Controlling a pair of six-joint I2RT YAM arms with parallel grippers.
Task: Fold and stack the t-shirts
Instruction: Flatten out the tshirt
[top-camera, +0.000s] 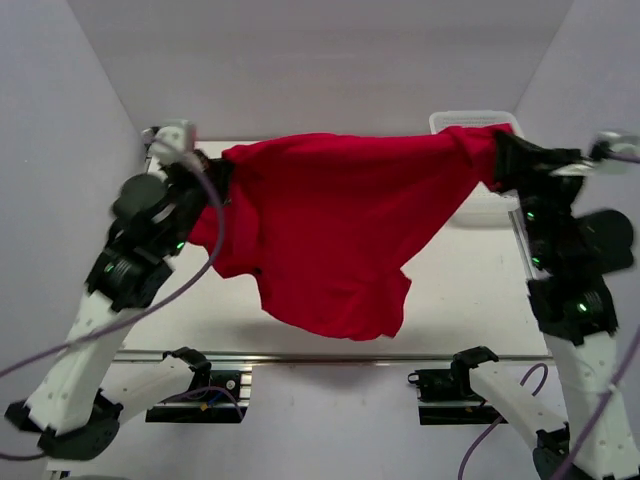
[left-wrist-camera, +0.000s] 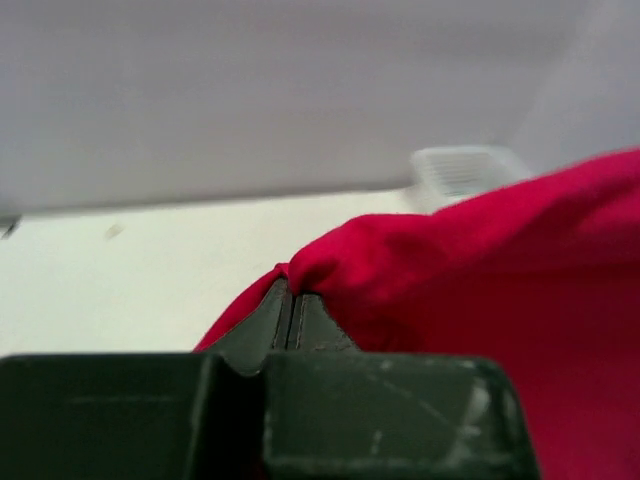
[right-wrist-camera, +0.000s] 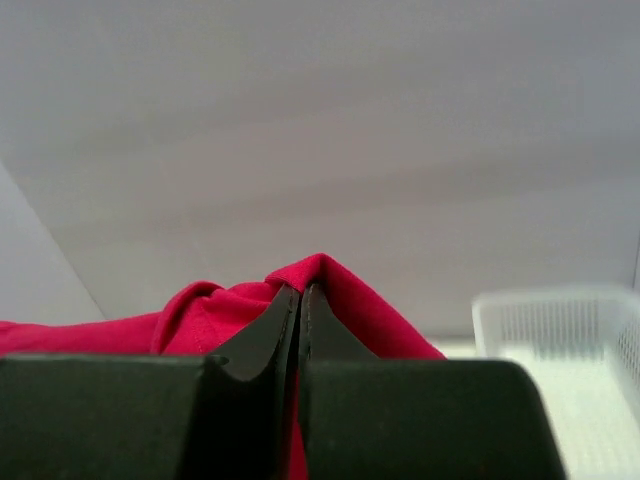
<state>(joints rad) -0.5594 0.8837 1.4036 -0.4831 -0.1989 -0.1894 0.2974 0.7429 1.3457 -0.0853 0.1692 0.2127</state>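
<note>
The red t-shirt (top-camera: 330, 230) hangs in the air above the table, stretched between my two grippers, its lower part sagging toward the near edge. My left gripper (top-camera: 215, 175) is shut on the shirt's left upper edge; in the left wrist view the jaws (left-wrist-camera: 291, 290) pinch a fold of the red t-shirt (left-wrist-camera: 480, 270). My right gripper (top-camera: 497, 150) is shut on the shirt's right upper edge; in the right wrist view the jaws (right-wrist-camera: 300, 292) clamp a peak of the red t-shirt (right-wrist-camera: 215, 310).
A white plastic mesh basket (top-camera: 480, 205) stands at the back right of the white table (top-camera: 470, 300), partly behind the shirt; it also shows in the left wrist view (left-wrist-camera: 460, 170) and the right wrist view (right-wrist-camera: 570, 350). Grey walls enclose the table.
</note>
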